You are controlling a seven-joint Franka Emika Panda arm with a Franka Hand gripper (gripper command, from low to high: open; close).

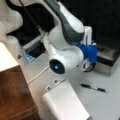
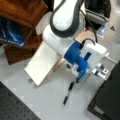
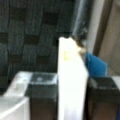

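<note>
In a front view, the white spiral-bound notebook [image 1: 65, 102] is lying flat at the bottom centre, the slim black pen [image 1: 94, 88] resting to its right, long axis across the frame. In a front view, the gripper [image 2: 86, 75] is hanging well above the table, at centre right. In the wrist view, dark fingers [image 3: 42, 97] are pressing either side of a smooth, upright white slab [image 3: 71, 82], closed on it.
</note>
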